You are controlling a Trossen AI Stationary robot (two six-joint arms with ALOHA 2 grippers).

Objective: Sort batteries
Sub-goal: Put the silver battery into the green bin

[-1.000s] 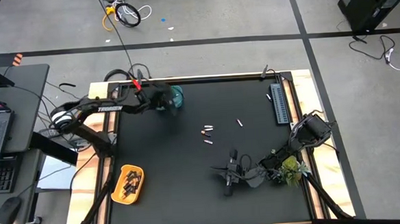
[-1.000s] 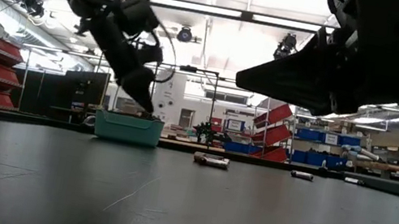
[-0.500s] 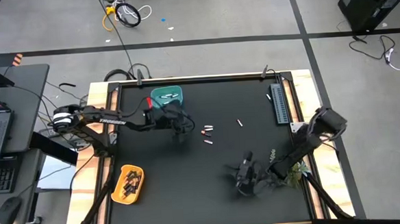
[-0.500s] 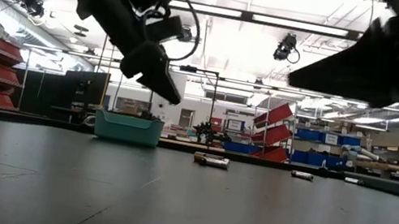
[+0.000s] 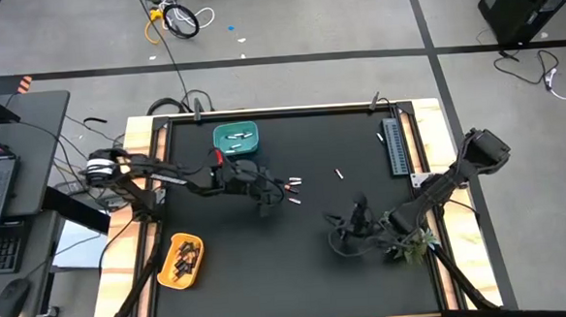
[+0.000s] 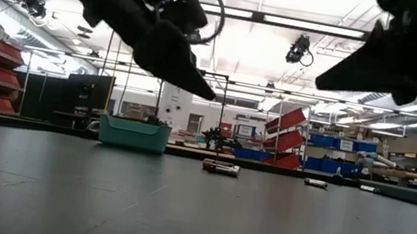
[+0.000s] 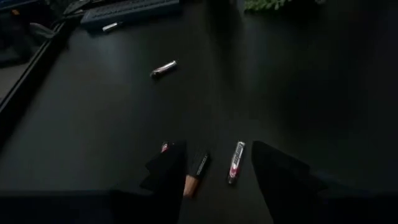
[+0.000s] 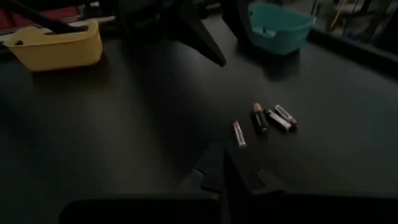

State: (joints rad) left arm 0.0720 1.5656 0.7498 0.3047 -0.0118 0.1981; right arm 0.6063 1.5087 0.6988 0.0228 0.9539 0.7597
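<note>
High view, left gripper [image 5: 269,200]: you have it over the mat centre, fingers apart, nothing held; the loose batteries [image 5: 292,185] lie just beside its tip.
High view, right gripper [image 5: 359,208]: yours sits right of centre, fingers together, empty; one lone battery [image 5: 339,174] lies near it, toward the far edge.
High view, bins: teal bin [image 5: 235,138] behind the left gripper with whitish cells inside; yellow bin [image 5: 181,259] near the front left corner, well apart from both tools, dark cells in it.
High view, other: grey ribbed strip [image 5: 394,145] along the right edge of the table [image 5: 222,288].
Low view: both grippers hang above the mat, left gripper [image 6: 196,87] between the teal bin [image 6: 134,133] and a battery [image 6: 221,167] lying flat; another battery [image 6: 315,183] lies farther right.
Left wrist view: you see fingers [image 7: 166,168] spread; batteries [image 7: 236,162] on the mat between and just ahead of them, one [image 7: 163,69] well ahead.
Right wrist view: fingers [image 8: 214,171] pressed together, clamped on nothing; four batteries [image 8: 261,121] just ahead, yellow bin [image 8: 56,45] and teal bin [image 8: 280,28] far ahead.
</note>
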